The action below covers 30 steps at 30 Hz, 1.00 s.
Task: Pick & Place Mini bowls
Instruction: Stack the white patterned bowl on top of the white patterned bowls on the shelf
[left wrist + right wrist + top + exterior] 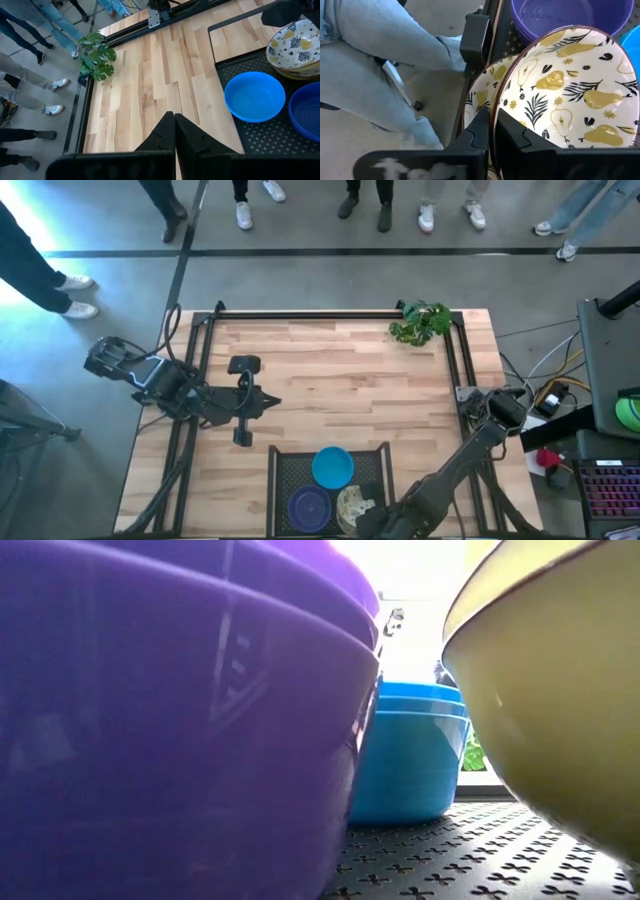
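Right gripper (492,131): fingers pinched onto the rim of the top patterned bowl (570,95), one finger inside the rim and one outside; bowl tipped up out of the patterned stack (479,100) beneath it. In the high view, low at the bottom edge, right of centre, at the tray's lower right corner (375,515), over the same patterned bowl (352,505); arm running up and right to its base at the table's right edge.

Left gripper (174,131): fingers pressed together to a point, holding nothing, over bare wood. In the high view, left of centre (268,404), pointing toward the right, well apart from the tray.

Mini bowls, all in the black mesh tray (283,470) at bottom centre of the high view:
- blue bowl (332,466), upper middle of the tray; in the low view a nested blue stack (410,755), centre, standing on the tray floor
- purple bowls (309,505), lower left of the tray; filling the left half of the low view (170,720), stacked
- patterned bowls, cream with yellow pears and dark leaves, lower right of the tray; cream underside at the right of the low view (550,690)

Plant (420,323): upper right corner of the wooden table (330,370), well apart from the tray.

Beyond the table: legs and shoes of several people (255,202) along the top of the high view; a person's light trouser leg (385,55) at the left of the right wrist view
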{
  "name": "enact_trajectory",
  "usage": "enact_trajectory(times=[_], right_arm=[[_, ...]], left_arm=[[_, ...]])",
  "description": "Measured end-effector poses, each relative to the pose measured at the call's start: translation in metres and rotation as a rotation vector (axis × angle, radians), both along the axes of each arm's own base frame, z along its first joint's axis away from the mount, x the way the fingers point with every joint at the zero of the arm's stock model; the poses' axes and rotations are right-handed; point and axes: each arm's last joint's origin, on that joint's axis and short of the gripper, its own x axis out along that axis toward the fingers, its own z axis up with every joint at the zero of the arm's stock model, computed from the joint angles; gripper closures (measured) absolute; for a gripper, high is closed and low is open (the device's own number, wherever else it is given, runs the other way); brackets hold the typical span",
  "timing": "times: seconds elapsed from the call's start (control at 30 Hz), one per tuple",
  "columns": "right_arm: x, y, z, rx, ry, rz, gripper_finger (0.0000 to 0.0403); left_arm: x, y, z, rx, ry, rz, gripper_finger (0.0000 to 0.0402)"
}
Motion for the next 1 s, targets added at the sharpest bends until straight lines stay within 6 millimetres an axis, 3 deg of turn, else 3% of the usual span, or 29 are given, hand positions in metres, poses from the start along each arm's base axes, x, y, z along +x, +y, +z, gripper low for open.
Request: enact_trajectory(times=[0.6, 1.0], right_arm=[[-0.0003, 0.0000, -0.0006, 0.001, 0.008, 0.003, 0.0343], [-0.0014, -0.0006, 0.0071, 0.012, -0.003, 0.012, 0.0343]], left_arm=[[0.0000, 0.0000, 0.0000, 0.000, 0.000, 0.000, 0.0402], [0.0000, 0.0000, 0.0000, -0.001, 0.000, 0.000, 0.0402]])
